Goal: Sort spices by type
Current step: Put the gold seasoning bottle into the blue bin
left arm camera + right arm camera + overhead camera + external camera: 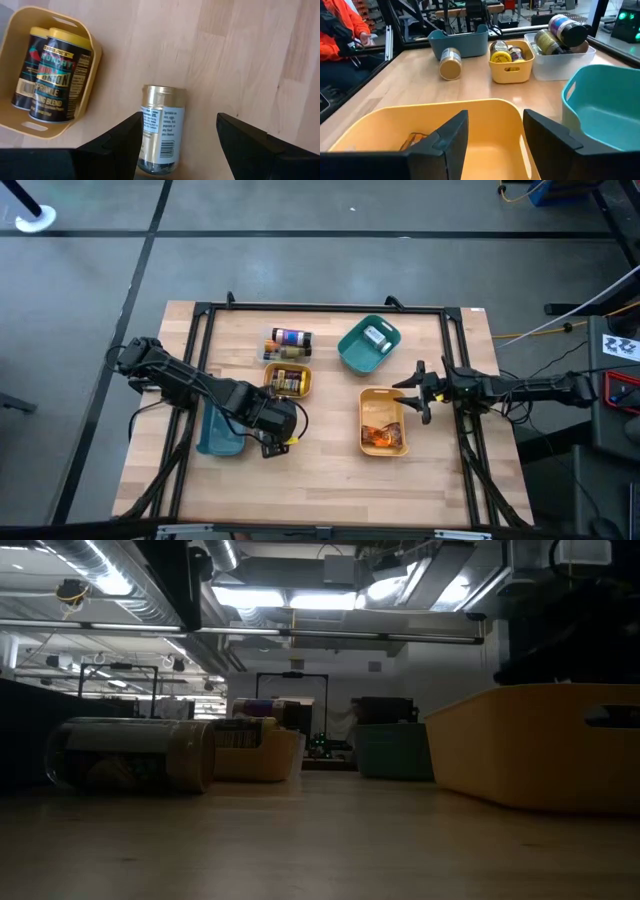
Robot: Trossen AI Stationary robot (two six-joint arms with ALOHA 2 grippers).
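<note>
A spice jar (162, 127) with a gold cap and a white label lies on its side on the bare wood; it also shows in the low view (130, 755) and beside the blue tray (450, 62). My left gripper (180, 120) hangs open above it, pointing steeply down, with a finger on either side and clear of it (275, 435). More jars lie in the small yellow tray (288, 380), the clear tray (287, 342) and the teal tray (370, 343). My right gripper (405, 395) stands open and nearly level at the right rim of the large yellow tray (470, 107).
The large yellow tray (384, 422) holds orange-brown packets. A blue tray (220, 430) stands under my left arm. Black frame rails (330, 308) run along the table's edges. Bare wood lies along the near edge. A person in an orange sleeve (340, 25) is beyond the table.
</note>
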